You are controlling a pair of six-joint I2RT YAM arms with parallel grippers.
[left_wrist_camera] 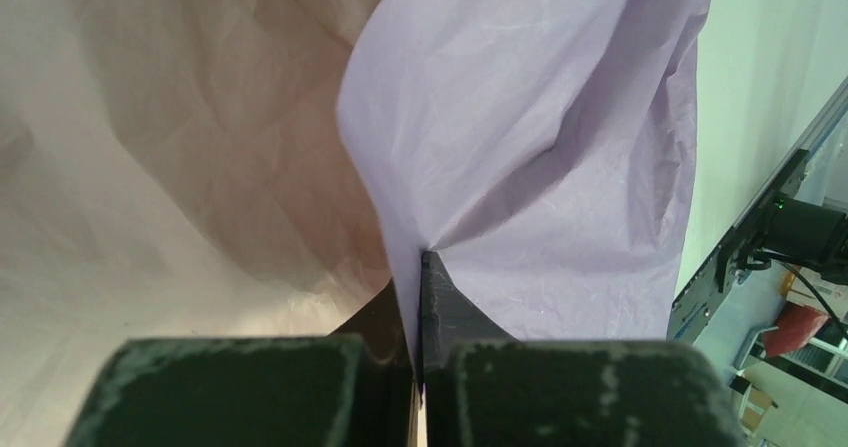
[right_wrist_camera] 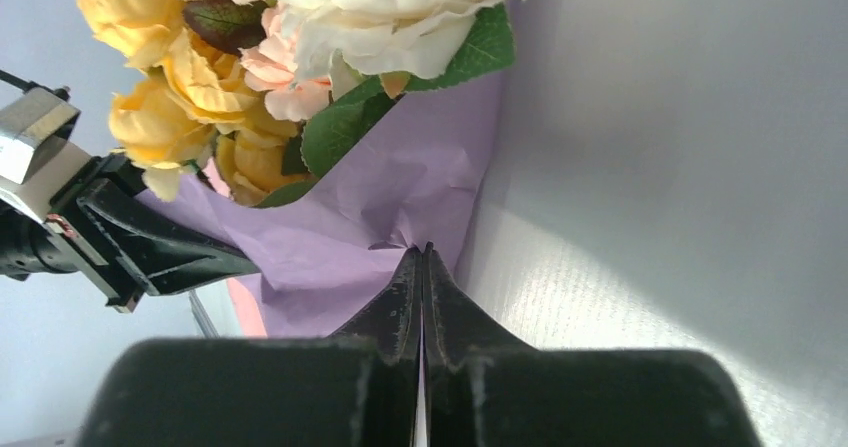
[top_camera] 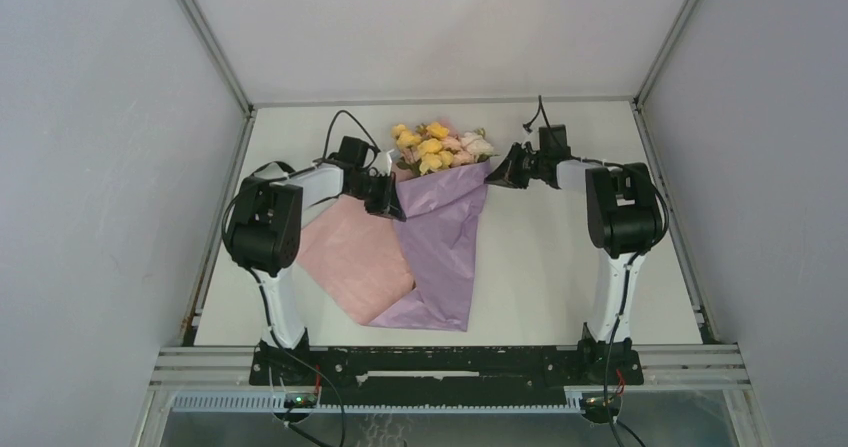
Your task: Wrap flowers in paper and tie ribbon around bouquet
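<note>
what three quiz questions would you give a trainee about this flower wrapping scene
1. True or false: the left hand is open.
2. Fill in: the left hand and the right hand each pinch an edge of the ___.
3. Pick one: the flowers have their blooms at A) the far end of the paper, B) its near end, C) off to the right of it.
Key: 1 false, it is shut. 2 paper. 3 A.
</note>
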